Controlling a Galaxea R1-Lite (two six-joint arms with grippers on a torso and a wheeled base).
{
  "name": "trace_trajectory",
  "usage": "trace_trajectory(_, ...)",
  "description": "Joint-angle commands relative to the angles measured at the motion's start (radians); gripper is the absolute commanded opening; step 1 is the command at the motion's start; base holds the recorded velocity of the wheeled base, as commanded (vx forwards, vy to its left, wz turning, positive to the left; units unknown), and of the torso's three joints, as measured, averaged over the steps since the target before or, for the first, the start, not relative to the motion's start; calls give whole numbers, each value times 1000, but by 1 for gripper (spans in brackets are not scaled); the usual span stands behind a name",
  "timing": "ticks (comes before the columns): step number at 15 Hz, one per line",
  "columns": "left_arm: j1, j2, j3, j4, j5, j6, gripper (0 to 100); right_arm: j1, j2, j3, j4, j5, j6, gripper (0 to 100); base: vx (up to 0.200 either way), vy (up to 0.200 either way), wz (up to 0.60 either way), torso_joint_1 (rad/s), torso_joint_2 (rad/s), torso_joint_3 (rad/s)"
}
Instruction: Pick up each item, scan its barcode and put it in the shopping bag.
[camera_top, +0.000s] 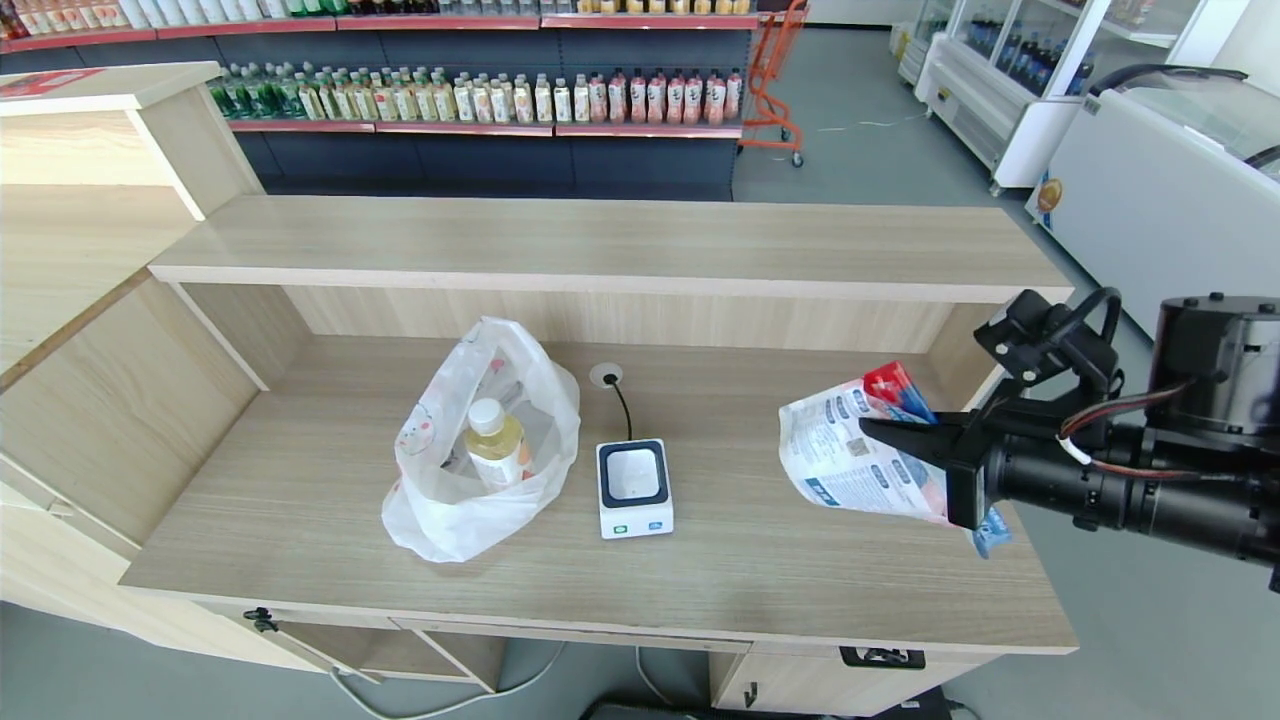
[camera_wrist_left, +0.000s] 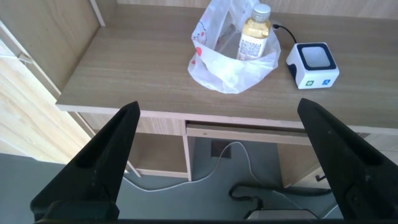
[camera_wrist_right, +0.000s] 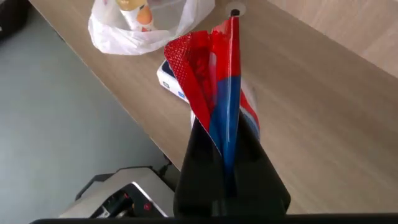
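**Packet**: 1, white with a red-and-blue sealed top, clamped in the right end effector and held in the air over the right part of the counter.
**Barcode scanner**: 1, white, at the counter's middle, to the packet's left and apart from it.
**Shopping bag**: 1, white plastic, open, just left of the scanner, holding 1 upright white-capped bottle.
**Left end effector**: fingers wide apart, out beyond the counter's front edge.

The shopping bag is white with small red marks; the bottle is yellow with a white cap; the scanner is white with a dark frame; the packet is white, blue and red.
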Motion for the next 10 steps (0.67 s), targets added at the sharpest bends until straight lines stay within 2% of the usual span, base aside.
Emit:
trace_trajectory(1, 0, 0, 0, 0, 0, -1, 100, -20, -4, 58, -39, -1, -11, 0, 0, 0, 0, 0, 0, 0)
trace_trajectory(10, 0, 0, 0, 0, -2, 1, 100, -19, -34, 71, -74, -7, 3, 0, 0, 0, 0, 0, 0, 0)
